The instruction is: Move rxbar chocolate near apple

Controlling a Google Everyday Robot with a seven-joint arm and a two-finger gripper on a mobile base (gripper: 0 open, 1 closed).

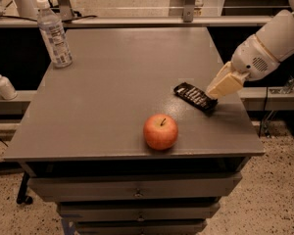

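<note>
The rxbar chocolate [194, 96], a flat black bar with white print, is at the right side of the grey table [112, 92], low over or on its surface. My gripper [213, 98] comes in from the right on a white arm and is shut on the bar's right end with its cream fingers [224, 84]. The apple [160, 131], red-orange with a dark stem, sits near the table's front edge, a short way to the front left of the bar.
A clear plastic water bottle [54, 33] stands at the table's back left corner. A small white pump bottle [2, 84] sits on a ledge to the left. Drawers run below the tabletop. A rail crosses behind the table.
</note>
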